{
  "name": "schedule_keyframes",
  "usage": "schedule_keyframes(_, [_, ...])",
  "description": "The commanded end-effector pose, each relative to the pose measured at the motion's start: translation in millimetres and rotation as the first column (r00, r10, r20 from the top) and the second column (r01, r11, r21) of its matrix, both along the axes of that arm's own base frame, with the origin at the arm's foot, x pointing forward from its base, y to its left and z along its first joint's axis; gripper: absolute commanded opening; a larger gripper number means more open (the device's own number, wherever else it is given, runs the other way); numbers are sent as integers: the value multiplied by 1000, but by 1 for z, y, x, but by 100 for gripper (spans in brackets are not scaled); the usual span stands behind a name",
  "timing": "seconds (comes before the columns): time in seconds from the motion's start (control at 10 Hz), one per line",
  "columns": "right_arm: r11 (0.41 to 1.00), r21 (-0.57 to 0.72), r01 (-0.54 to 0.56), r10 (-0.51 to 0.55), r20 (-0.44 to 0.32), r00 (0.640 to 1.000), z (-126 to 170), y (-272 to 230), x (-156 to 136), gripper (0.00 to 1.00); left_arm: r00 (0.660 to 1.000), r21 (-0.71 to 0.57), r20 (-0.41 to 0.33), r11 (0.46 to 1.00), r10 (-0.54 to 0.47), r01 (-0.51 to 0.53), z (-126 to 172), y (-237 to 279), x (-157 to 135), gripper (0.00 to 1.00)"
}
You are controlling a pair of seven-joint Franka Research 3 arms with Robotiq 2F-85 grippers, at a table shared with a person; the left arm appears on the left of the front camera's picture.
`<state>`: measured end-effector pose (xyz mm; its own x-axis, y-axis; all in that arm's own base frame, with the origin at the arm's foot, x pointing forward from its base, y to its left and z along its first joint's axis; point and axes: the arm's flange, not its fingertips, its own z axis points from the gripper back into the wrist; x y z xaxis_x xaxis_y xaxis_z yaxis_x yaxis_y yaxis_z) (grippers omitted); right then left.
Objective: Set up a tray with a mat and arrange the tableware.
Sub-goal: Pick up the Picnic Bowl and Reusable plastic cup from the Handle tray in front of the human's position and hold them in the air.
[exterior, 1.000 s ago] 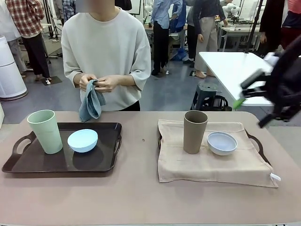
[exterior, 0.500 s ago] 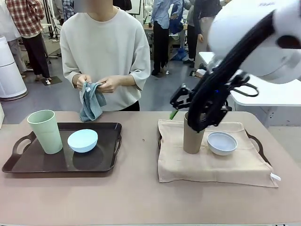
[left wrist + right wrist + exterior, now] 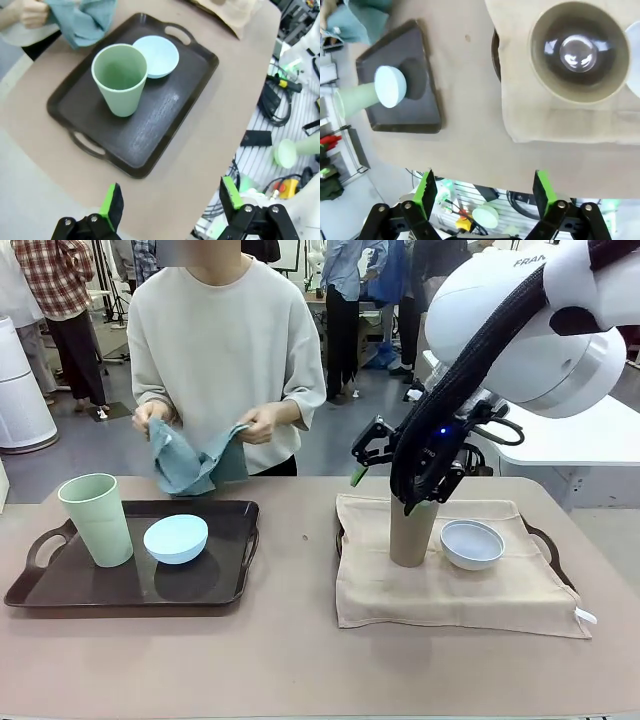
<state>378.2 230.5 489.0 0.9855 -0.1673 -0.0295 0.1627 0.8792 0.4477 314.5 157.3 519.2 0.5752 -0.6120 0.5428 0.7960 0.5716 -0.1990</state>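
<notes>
- Front view: the right gripper [image 3: 383, 492] hangs just above the taupe brown tumbler [image 3: 412, 533] with its fingers spread wide and nothing between them; one green pad shows to the left of the tumbler's rim.
- That tumbler is tall, plain and matte. It stands upright on a beige mat [image 3: 440, 592] that drapes over the right-hand tray [image 3: 546, 542], with the pale bluish-white bowl [image 3: 472, 543] just beside it on the right.
- On the bare dark tray [image 3: 60, 590] at the left stand the pale green tumbler [image 3: 97, 520], upright, and the light blue bowl [image 3: 176, 537] next to it.
- Across the table [image 3: 300, 665] a person holds a blue-grey cloth [image 3: 195, 465] spread between both hands.
- Left wrist view: the left gripper [image 3: 171, 197] is wide open and empty, high above the near edge of the table. The green tumbler is seen from above, hollow and empty, touching or almost touching the shallow blue bowl on the dark tray.
- Right wrist view: the right gripper's pads stand far apart and hold nothing. The brown tumbler's round mouth and glossy bottom show from straight above, on the creased mat, with the pale bowl's edge at the picture's right side.
</notes>
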Motion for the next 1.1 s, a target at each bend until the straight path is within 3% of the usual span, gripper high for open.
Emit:
schedule_keyframes(0.0, [1000,-19,10,-10,3,1000,-1,1,-6,100,1000,5,-12,1000,5,-5,3,-1,-1,100])
schedule_keyframes(0.2, [1000,0,-10,10,2,1000,1,3,-3,100,1000,5,-12,1000,5,-5,3,-1,-1,100])
schedule_keyframes(0.3, [996,-67,-50,50,1,999,0,17,1,100,1000,-1,0,1000,0,0,0,0,0,100])
schedule_keyframes(0.5, [975,-132,-182,177,-44,983,-2,75,25,100,975,70,79,977,-206,200,0,-11,7,100])
schedule_keyframes(0.6, [962,-140,-235,227,-68,971,-7,107,39,100,968,102,99,970,-230,220,-1,-6,10,100])
schedule_keyframes(0.8, [928,-171,-330,317,-99,943,-24,169,66,100,919,120,162,931,-360,344,-8,1,18,100])
schedule_keyframes(1.0, [914,-164,-371,359,-99,928,-43,209,86,100,885,95,212,910,-415,404,-21,5,25,100])
